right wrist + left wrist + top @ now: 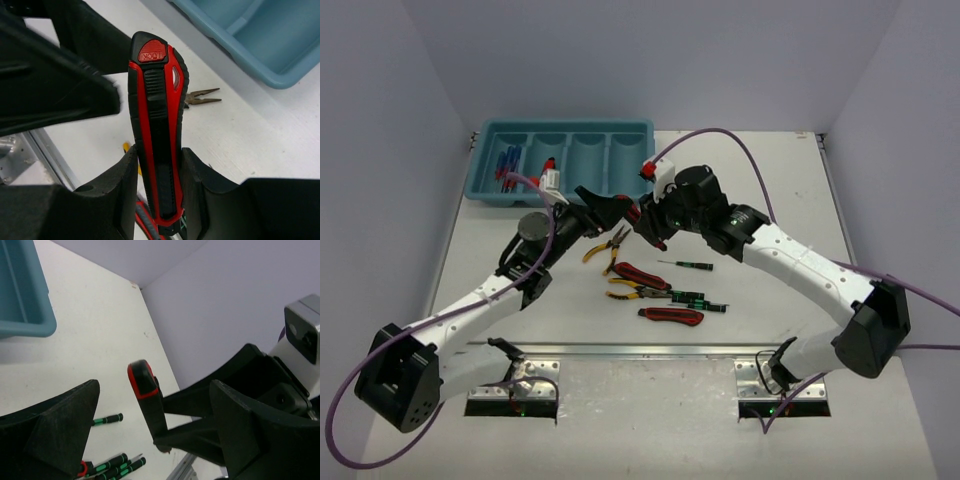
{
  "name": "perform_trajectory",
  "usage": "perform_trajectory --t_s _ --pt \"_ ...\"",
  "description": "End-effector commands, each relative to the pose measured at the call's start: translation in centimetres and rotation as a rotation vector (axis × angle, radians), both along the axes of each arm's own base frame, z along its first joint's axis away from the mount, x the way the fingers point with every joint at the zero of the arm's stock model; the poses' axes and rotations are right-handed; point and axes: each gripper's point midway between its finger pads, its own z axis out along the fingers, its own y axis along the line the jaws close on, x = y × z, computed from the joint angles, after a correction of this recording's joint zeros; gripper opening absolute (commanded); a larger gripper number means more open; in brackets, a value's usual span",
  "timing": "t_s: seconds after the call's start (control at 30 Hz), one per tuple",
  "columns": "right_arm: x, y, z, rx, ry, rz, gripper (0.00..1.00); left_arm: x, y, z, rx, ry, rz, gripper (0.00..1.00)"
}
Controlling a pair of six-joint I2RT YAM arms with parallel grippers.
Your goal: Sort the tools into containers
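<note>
Gripping a red-and-black utility knife (157, 125) by its lower half, the right gripper (159, 167) has both fingers pressed flat against the knife's sides. The knife stands up out of them with its red lock tab at the free end, held clear of the table (770, 180). The left gripper (155, 390) faces it from the other side, spread wide. One finger (60, 430) sits on each side of the knife's free end with a gap on both sides, so it does not touch the knife. Seen from above, the two grippers meet over the middle of the table, just in front of the near wall of the blue tray (570, 125). The tray's leftmost compartment holds blue-and-red screwdrivers (507, 165). On the table, closer to the arm bases, lie yellow-handled pliers (608, 245), a second knife (642, 274), a second pair of pliers (632, 292) just beside it, a lone thin screwdriver (686, 264), a few black-and-green thin screwdrivers (692, 300) and a third knife (670, 316).
</note>
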Motion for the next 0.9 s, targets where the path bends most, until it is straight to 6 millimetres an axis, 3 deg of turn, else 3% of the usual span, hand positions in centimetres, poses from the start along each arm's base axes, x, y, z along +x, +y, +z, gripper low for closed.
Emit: perform_trajectory --t_s 0.0,0.1,0.23,0.3,0.4,0.43,0.5,0.63,0.67,0.7,0.8,0.87 --pt "-0.5 1.1 3.6 0.149 -0.028 -0.006 0.0 2.0 0.1 4.4 -0.093 -0.116 0.083 0.85" --pt "-0.8 1.4 3.8 0.174 -0.025 0.003 0.0 2.7 -0.6 4.0 -0.092 -0.104 0.075 0.59" --pt "-0.4 1.5 4.7 0.207 -0.05 -0.018 0.0 2.6 -2.0 3.3 -0.096 -0.086 0.024 0.33" --pt "0.0 1.7 4.9 0.213 -0.055 -0.028 0.0 2.2 -2.8 3.6 -0.105 -0.101 -0.018 0.08" --pt "0.4 2.0 5.1 0.221 -0.057 -0.031 0.04 2.1 -3.5 3.7 -0.086 -0.112 -0.052 0.0" --pt "0.4 1.8 4.9 0.218 -0.055 -0.039 0.28 2.7 -3.3 3.5 -0.018 -0.126 -0.026 0.0" --pt "0.5 1.0 4.3 0.198 -0.058 -0.071 0.98 4.4 -2.5 3.6 0.106 -0.1 0.037 0.0" --pt "1.2 -4.2 3.3 0.104 -0.095 -0.269 0.99 9.7 2.7 3.5 0.376 -0.056 0.269 0.0" --pt "0.9 -5.5 4.2 0.111 -0.119 -0.3 0.99 11.5 5.5 4.8 0.412 -0.072 0.343 0.0" --pt "0.8 -7.2 3.4 0.086 -0.111 -0.338 0.99 12.8 7.3 3.8 0.456 -0.033 0.384 0.0" --pt "0.2 -11.4 3.8 0.078 -0.148 -0.43 0.99 17.1 14.1 5.9 0.594 -0.039 0.542 0.0" --pt "-0.5 -12.9 4.2 0.081 -0.165 -0.446 0.99 20.0 18.2 7.0 0.705 -0.037 0.672 0.0"
